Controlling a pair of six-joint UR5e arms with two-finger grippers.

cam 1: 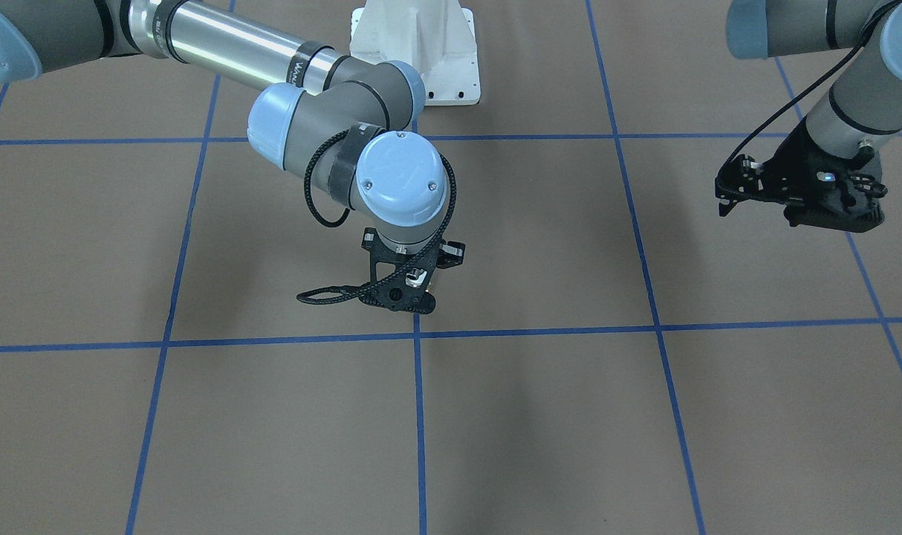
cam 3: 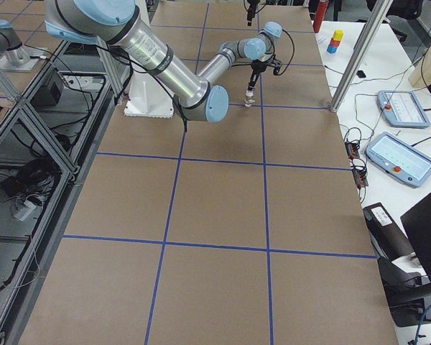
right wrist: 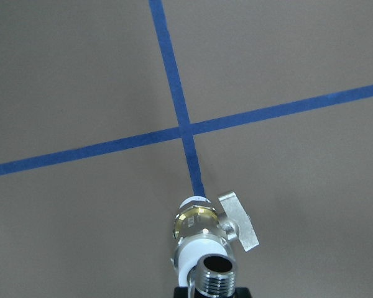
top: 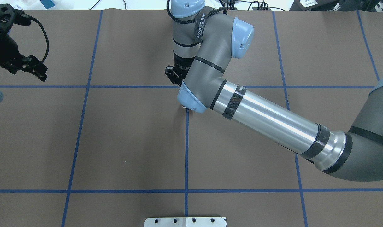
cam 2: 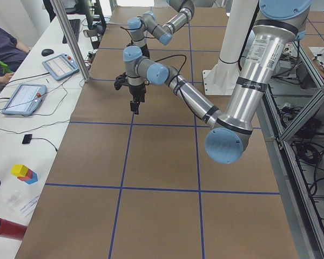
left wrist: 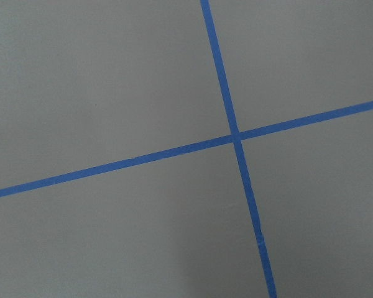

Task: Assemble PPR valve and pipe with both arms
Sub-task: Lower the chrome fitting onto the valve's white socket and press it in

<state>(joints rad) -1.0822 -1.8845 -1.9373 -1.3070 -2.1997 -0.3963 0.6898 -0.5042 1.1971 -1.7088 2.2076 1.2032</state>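
Note:
The PPR valve has white collars, a brass and silver middle and a pale handle tab. It points down at the brown table beside a blue tape cross. The pipe, a short threaded silvery stub with a round mouth, sits at the valve's near white collar. My right gripper points down near the table's middle and looks shut on the valve, which shows as a small white and silver bit between its fingers. My left gripper hangs empty at the far side, apart from them, and looks open.
The white pedestal base stands at the robot's side of the table. Blue tape lines grid the brown surface. A side bench holds tablets, coloured blocks and a red cylinder. A metal post stands at the table's edge.

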